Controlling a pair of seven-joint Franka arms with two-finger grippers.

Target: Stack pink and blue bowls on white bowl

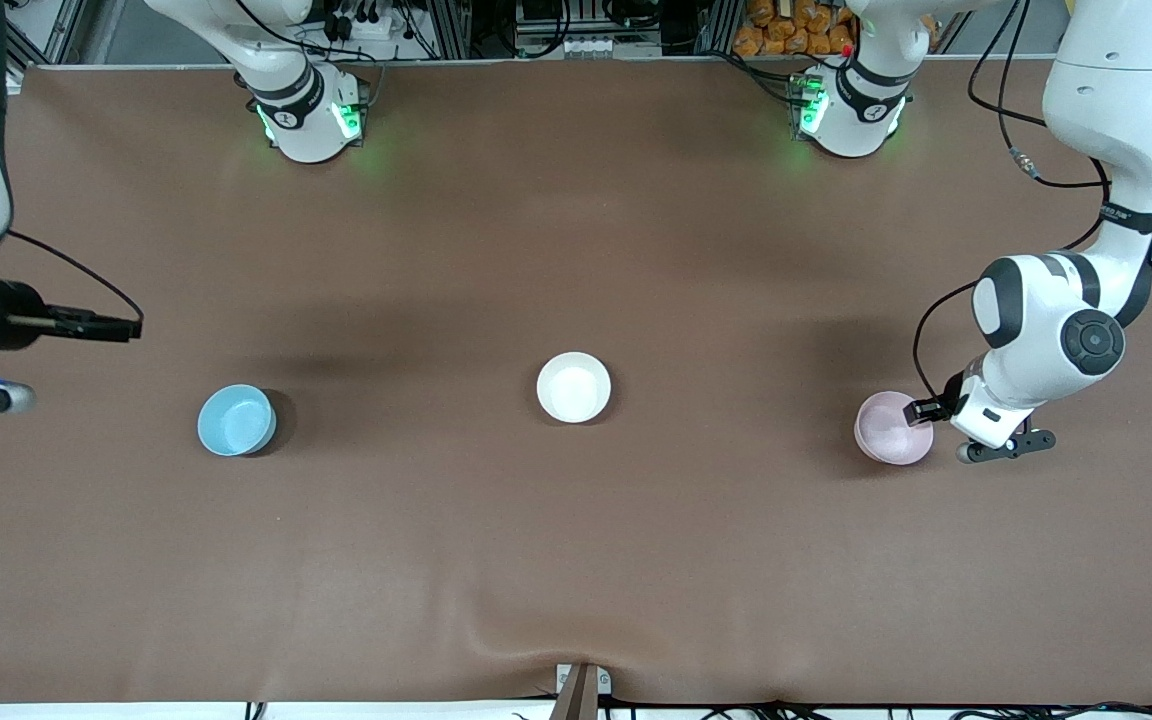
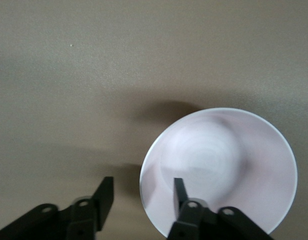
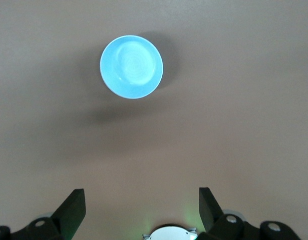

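The pale pink bowl [image 1: 891, 428] sits on the table toward the left arm's end; it also shows in the left wrist view [image 2: 229, 160]. My left gripper [image 1: 921, 410] is open and low at its rim: in the left wrist view [image 2: 143, 181] one finger is over the bowl's inside and the other is outside it. The white bowl [image 1: 574, 387] stands mid-table. The sky blue bowl [image 1: 236, 420] sits toward the right arm's end and shows in the right wrist view [image 3: 131, 66]. My right gripper [image 3: 142, 197] is open and empty, high above bare table, well short of the blue bowl.
The brown table cloth [image 1: 576, 560] has a small wrinkle near its edge closest to the front camera. The two robot bases [image 1: 306, 110] [image 1: 846, 110] stand along the table's edge farthest from the front camera.
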